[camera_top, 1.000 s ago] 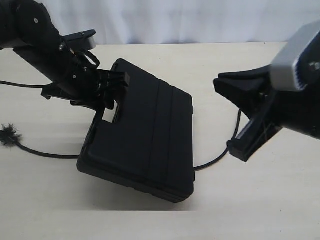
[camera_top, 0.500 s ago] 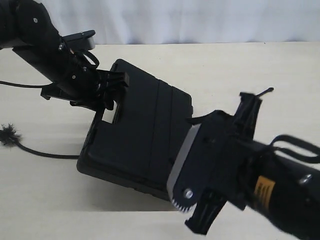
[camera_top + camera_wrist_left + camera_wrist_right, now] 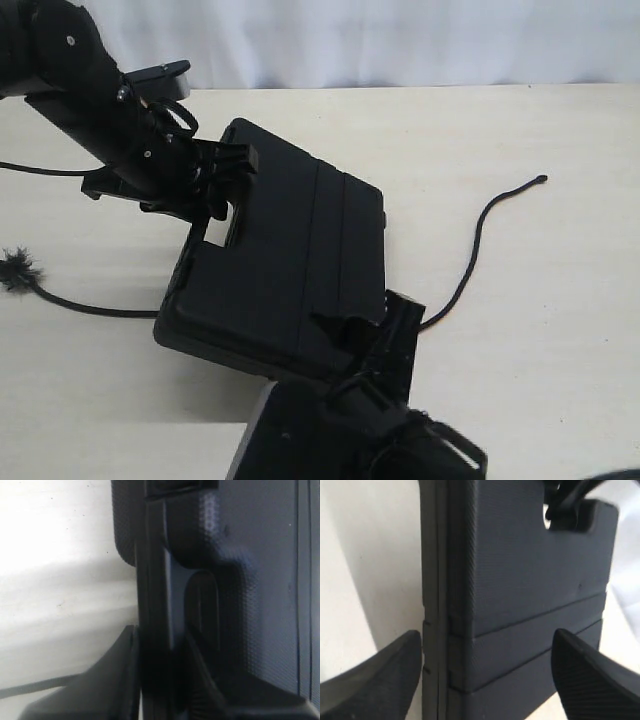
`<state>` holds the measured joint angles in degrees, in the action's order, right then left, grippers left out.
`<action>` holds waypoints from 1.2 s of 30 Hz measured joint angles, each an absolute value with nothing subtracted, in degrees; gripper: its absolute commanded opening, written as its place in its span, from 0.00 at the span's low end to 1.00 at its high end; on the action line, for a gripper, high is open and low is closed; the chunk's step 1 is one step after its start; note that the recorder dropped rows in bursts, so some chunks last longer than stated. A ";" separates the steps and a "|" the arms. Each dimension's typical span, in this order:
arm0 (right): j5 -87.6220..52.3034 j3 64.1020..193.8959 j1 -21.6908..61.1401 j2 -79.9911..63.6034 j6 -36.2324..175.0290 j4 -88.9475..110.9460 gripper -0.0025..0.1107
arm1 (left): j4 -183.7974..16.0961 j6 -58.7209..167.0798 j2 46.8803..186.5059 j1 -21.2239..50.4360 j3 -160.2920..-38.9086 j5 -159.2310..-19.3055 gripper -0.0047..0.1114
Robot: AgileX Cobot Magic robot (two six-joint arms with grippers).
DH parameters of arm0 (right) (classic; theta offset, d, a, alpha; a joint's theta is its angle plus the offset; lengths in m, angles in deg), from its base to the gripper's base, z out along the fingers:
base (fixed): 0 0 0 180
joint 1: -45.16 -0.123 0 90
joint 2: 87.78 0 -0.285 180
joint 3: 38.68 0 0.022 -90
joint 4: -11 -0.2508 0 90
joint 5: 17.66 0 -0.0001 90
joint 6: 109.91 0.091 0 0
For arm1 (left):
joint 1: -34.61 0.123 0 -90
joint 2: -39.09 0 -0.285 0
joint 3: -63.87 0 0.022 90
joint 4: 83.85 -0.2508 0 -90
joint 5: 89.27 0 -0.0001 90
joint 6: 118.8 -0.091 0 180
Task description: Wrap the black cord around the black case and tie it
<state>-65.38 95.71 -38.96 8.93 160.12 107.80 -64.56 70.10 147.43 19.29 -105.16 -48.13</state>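
While the left gripper (image 3: 215, 185) clamps the rim beside the handle slot, the black case (image 3: 290, 270) sits tilted over the pale table (image 3: 520, 390), near its middle, with a shadow under its near edge. It is a flat matte rectangle with rounded corners and a finely textured skin. Ribs run across the lid, and a cut-out slot marks the gripped end. The black cord (image 3: 478, 240) passes beneath it. The cord's frayed, fuzzy knot (image 3: 18, 270) lies at the far left; from there the line vanishes under the case's left side and comes out on the right, curving away to a small tip lying free. The right gripper (image 3: 372, 335) hovers at the case's near right corner, fingers spread wide and grasping nothing. In the right wrist view the case's side and ribbed lid show between the two fingers.
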 measured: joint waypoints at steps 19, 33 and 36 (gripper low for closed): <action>-68.81 98.40 -41.49 16.68 166.84 110.45 0.99 | -64.56 70.10 147.43 19.29 -105.16 -48.09 0.04; -74.60 102.70 -41.58 23.17 168.07 110.70 0.99 | -64.56 70.10 147.43 19.29 -105.16 -48.09 0.04; -77.62 105.14 -41.58 26.95 169.65 110.70 0.99 | -64.56 70.10 147.43 19.29 -105.16 -48.09 0.04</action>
